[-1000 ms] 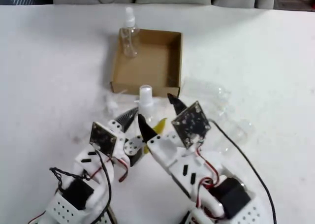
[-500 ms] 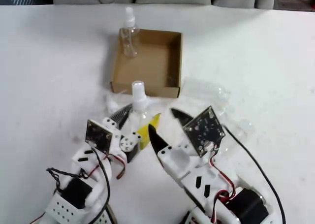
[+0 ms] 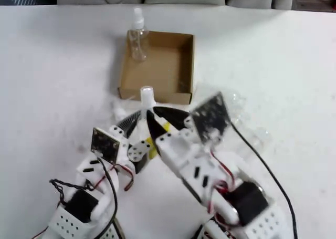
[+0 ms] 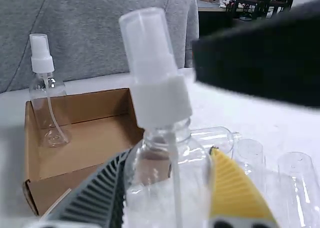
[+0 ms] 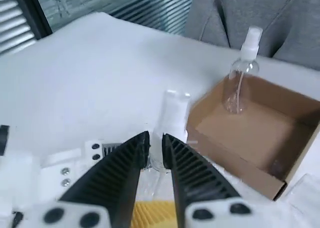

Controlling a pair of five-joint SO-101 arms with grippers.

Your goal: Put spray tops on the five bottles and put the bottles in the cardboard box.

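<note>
- The open brown cardboard box [image 3: 157, 73] is holding one clear plastic bottle with a white spray top [image 3: 137, 39], which is standing in its far left corner.
- The left gripper [image 4: 170, 158] is clenching a second clear spray-topped bottle [image 4: 165, 198] upright, just in front of the box.
- The right gripper [image 5: 155, 136] is sitting at that bottle's white spray top [image 5: 175, 112]; whether it is grasping cannot be told.
- Clear open-necked bottles [image 4: 250, 155] are lying beside the box.

White table [image 3: 63, 65], seen from above. From its middle we find the cardboard box [image 3: 157, 95] at 12 o'clock, several clear bottles [image 3: 239, 105] lying on their sides at 3 o'clock, and a loose spray top [image 3: 119, 112] at 9 o'clock, near the box's front wall.
</note>
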